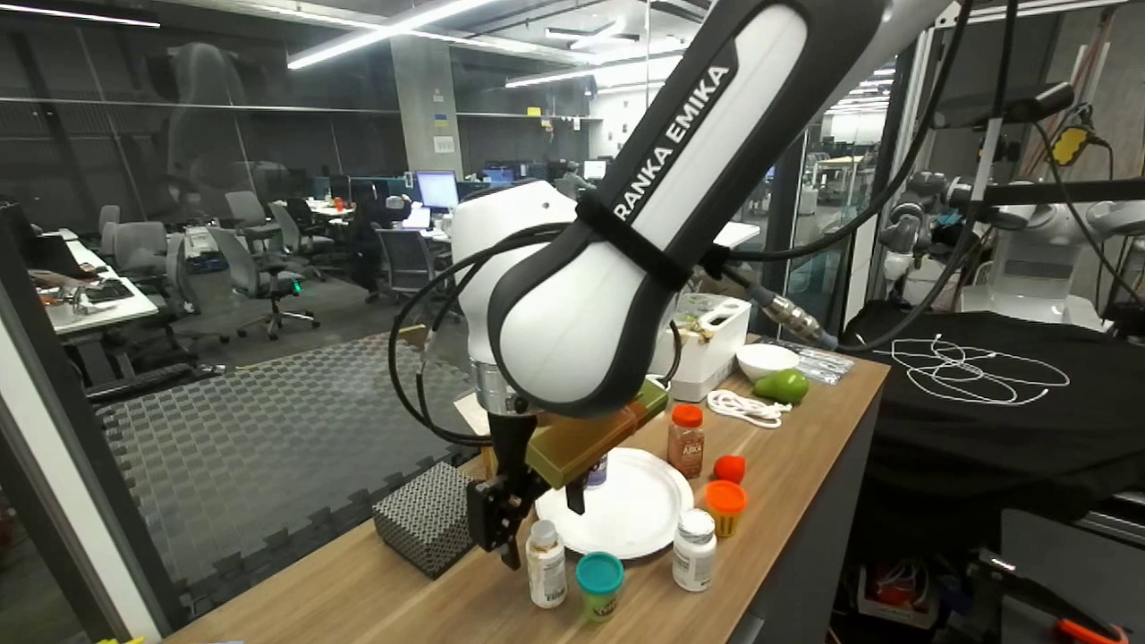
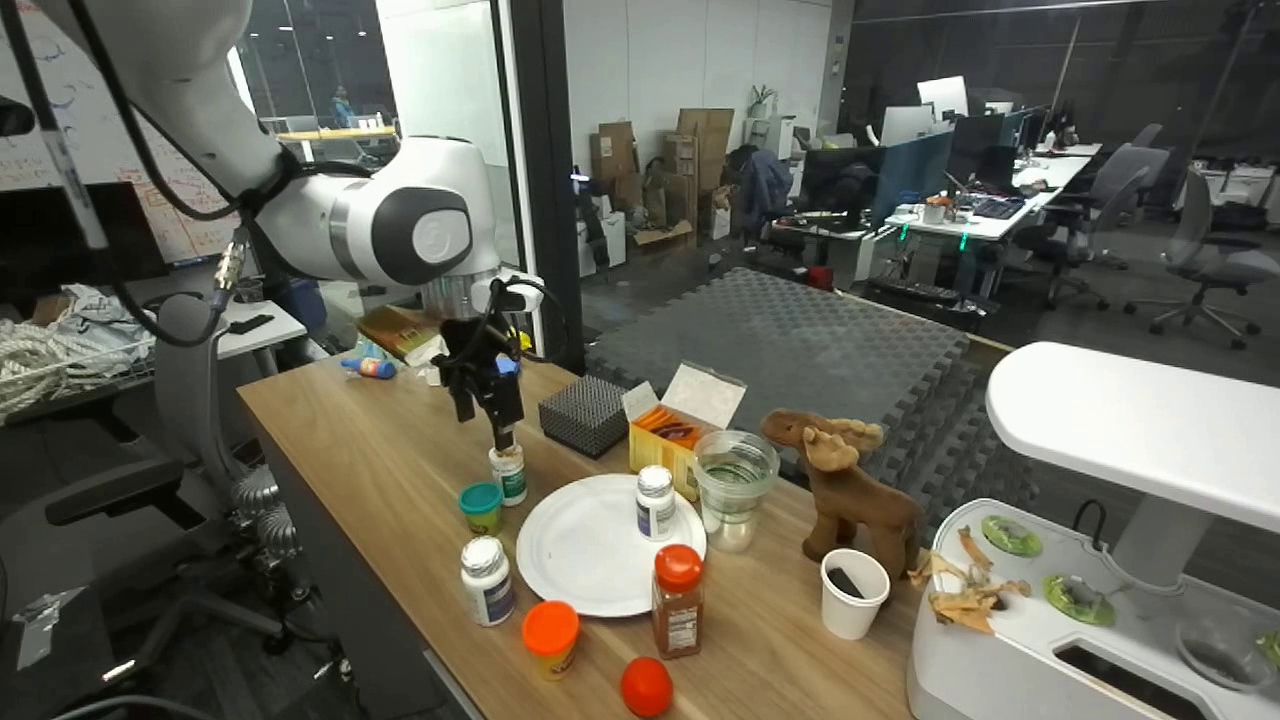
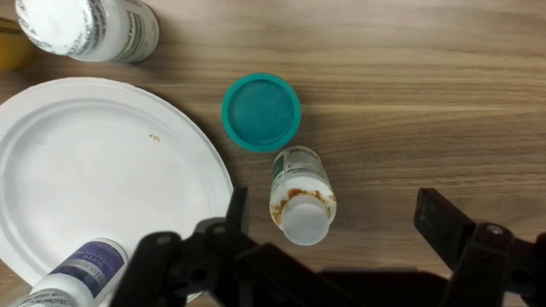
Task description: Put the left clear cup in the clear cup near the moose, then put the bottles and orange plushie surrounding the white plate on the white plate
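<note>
Your arm [image 1: 702, 165] slants down to its wrist [image 1: 501, 394], and your end effector [image 3: 330, 207] hangs nose-down beside the white plate [image 3: 102, 179]. You have its fingers [image 3: 441, 226] spread wide, the nearer one at the plate's rim in the wrist view, the other farther out; how high the tips sit is hard to judge.

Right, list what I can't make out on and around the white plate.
Purple-labelled bottle: wrist view, cap partly cut off by the bottom edge.
Yellow tub: wrist view, mostly cut off by the left edge.
White plate: wrist view, part of the rim hidden by the claw.
Red-capped bottle: both exterior views, fine print too small.
</note>
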